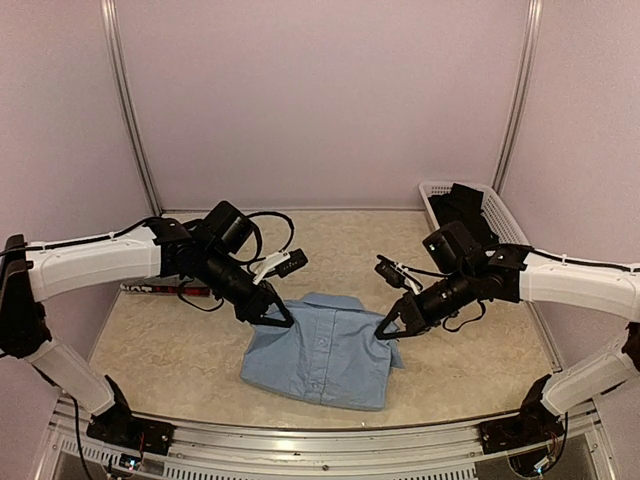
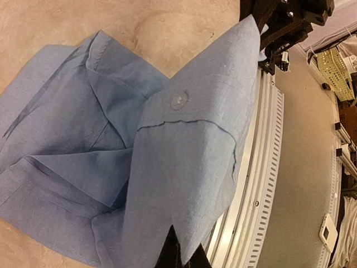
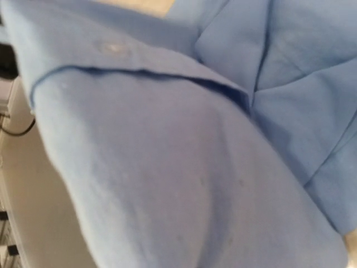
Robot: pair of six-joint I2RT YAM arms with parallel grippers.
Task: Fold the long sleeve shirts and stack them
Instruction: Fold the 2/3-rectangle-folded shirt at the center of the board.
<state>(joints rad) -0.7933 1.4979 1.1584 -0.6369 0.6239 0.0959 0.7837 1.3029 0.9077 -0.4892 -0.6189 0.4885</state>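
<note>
- Light blue shirt [image 1: 330, 360]: folded, mid-table [image 1: 170, 370], toward near edge.
- Left gripper [image 1: 284, 322]: pinched tight on cloth at shirt's left edge.
- Right gripper [image 1: 386, 333]: pinched tight on right edge.
- White mesh basket [image 1: 505, 225]: far right corner, dark cloth inside.

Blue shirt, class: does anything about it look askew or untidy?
Yes. The blue shirt lies folded but turned askew, its lower edge slanting to the front edge of the table. The left tool and right tool are each shut on a side of it, holding cloth up, so the fold is not flat.
</note>
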